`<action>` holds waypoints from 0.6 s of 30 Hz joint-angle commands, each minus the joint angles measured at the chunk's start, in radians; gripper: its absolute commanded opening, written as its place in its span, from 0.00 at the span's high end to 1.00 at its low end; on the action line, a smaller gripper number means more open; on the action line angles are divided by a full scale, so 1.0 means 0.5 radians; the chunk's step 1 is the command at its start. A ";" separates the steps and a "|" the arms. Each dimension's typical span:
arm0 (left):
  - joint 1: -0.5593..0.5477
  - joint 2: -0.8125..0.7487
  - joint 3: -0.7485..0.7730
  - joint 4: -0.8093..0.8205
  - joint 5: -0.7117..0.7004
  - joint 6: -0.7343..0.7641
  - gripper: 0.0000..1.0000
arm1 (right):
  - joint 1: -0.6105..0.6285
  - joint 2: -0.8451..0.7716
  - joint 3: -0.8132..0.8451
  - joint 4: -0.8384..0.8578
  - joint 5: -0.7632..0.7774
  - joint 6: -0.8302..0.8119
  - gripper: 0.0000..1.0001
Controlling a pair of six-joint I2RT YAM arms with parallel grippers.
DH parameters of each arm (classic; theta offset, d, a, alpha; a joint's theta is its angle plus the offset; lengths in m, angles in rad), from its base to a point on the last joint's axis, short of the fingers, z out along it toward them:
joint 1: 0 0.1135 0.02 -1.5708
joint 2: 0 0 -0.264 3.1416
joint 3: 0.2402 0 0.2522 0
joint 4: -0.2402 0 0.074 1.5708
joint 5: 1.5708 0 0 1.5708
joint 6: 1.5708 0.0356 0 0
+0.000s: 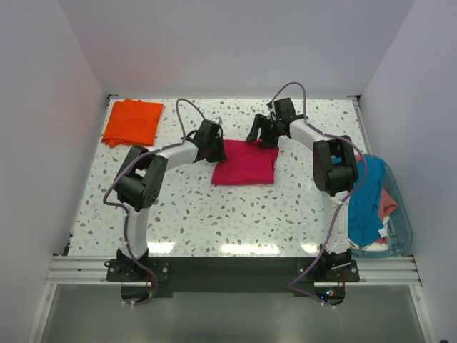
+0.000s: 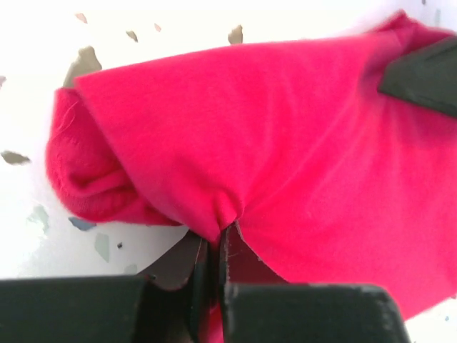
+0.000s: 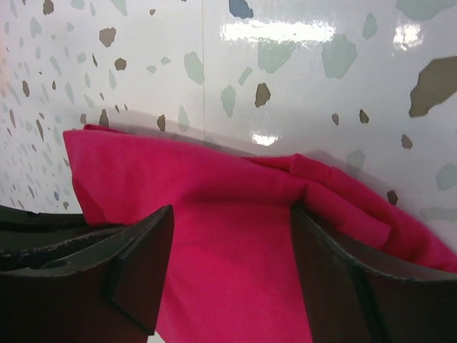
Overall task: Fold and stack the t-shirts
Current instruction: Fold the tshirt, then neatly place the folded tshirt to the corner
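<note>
The magenta-red t-shirt (image 1: 244, 164) lies folded in a rough square at the table's middle back. My left gripper (image 1: 211, 145) is at the middle of its left edge, shut on a pinch of the magenta-red cloth (image 2: 285, 143). My right gripper (image 1: 261, 136) is open at the shirt's far right edge, its fingers (image 3: 143, 264) both over the cloth (image 3: 228, 257). The bright orange t-shirt (image 1: 133, 121) lies folded at the far left. The teal-blue t-shirt (image 1: 365, 204) and the salmon-pink t-shirt (image 1: 388, 201) hang in the tub at the right.
The clear blue-rimmed plastic tub (image 1: 404, 230) sits at the table's right edge. White walls close in the left, back and right. The speckled tabletop (image 1: 214, 214) stretches in front of the shirt.
</note>
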 commanded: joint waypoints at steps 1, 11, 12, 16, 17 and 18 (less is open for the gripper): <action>-0.004 0.102 0.296 -0.517 -0.414 0.194 1.00 | 0.018 -0.242 0.087 -0.157 0.089 -0.015 0.28; 0.180 0.228 1.105 -0.982 -1.123 0.848 1.00 | 0.042 -0.749 0.074 -0.200 0.289 0.010 0.18; 0.201 0.231 1.163 -0.985 -1.218 0.891 1.00 | 0.048 -0.789 0.056 -0.197 0.304 0.009 0.18; 0.339 0.273 1.304 -1.004 -1.378 1.148 1.00 | 0.079 -0.841 0.013 -0.188 0.353 -0.009 0.18; 0.361 0.289 1.332 -0.998 -1.418 1.192 1.00 | 0.091 -0.847 0.004 -0.188 0.357 -0.012 0.18; 0.385 0.301 1.380 -0.992 -1.421 1.222 1.00 | 0.091 -0.847 0.001 -0.188 0.357 -0.012 0.18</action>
